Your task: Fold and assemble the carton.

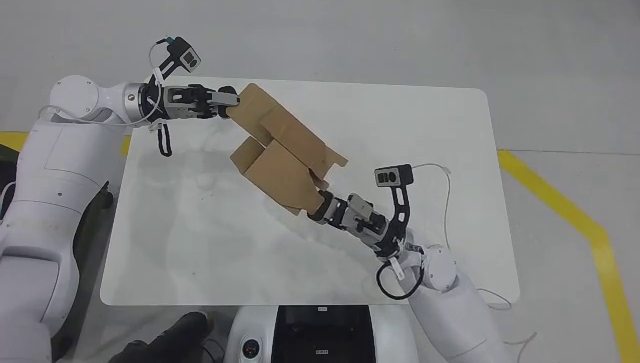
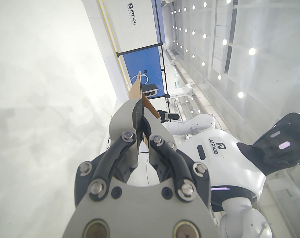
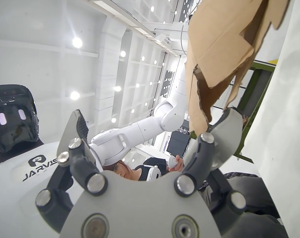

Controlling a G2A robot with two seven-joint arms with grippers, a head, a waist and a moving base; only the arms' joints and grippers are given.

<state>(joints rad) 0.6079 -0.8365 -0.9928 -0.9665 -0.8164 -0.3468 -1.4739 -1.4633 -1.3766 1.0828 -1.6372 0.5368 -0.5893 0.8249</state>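
1. Overhead, the partly folded cardboard carton (image 1: 285, 153) lay over the white table (image 1: 440, 163), between both arms.
2. Left gripper (image 2: 140, 110) was clenched on a carton flap edge.
3. Right gripper (image 3: 152, 117) gaped wide, one finger touching the carton.

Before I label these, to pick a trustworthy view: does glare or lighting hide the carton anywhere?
Top view: even light, carton plain against the white table. Left wrist view: table washed bright, ceiling lamps flare, carton edge-on in the left hand. Right wrist view: lamps flare clear of the carton.
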